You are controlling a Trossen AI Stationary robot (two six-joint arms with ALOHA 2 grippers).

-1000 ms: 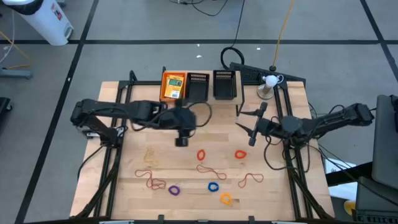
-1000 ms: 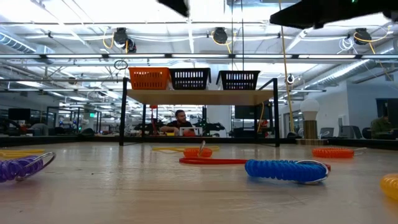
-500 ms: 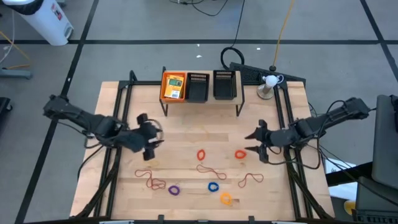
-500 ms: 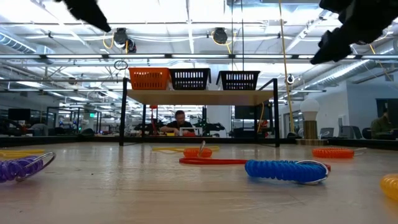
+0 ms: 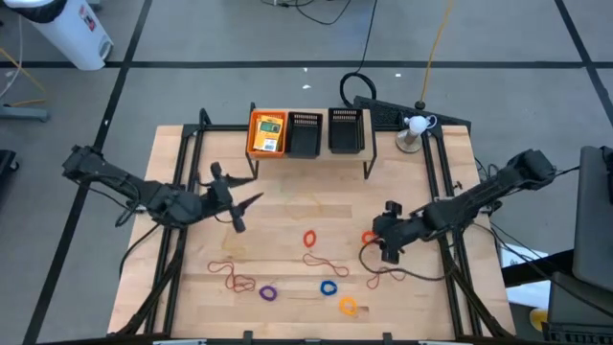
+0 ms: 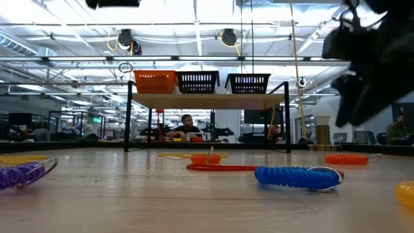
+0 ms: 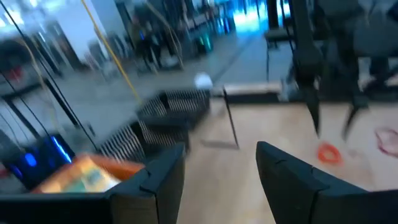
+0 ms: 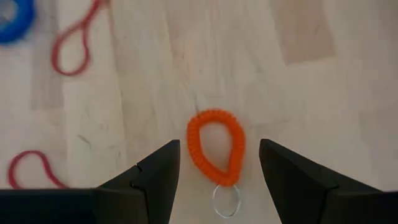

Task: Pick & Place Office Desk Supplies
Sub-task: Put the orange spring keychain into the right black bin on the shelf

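The right gripper hangs low over the wooden surface with its fingers spread apart and holding nothing. Seen from the right wrist, an orange coil ring with a small metal loop lies on the wood in the gap between the two fingers, not touched by either. Beyond the fingertips in that view lie a red-brown rubber-band loop and a blue ring, well apart from the fingers.

The left gripper is raised above the surface, its fingers also apart and empty. Past them, the left wrist view shows a black mesh tray on the raised shelf, and an orange tray with a yellow-orange packet in it just beside the near finger.

From above, a second orange ring lies on the surface between the two grippers. Nearer the front edge lie a purple ring, the blue one, a yellow-orange ring and several more thin rubber-band loops, all clear of both pairs of fingers. The packet sits in the orange tray on the shelf at the back, beside two black trays.
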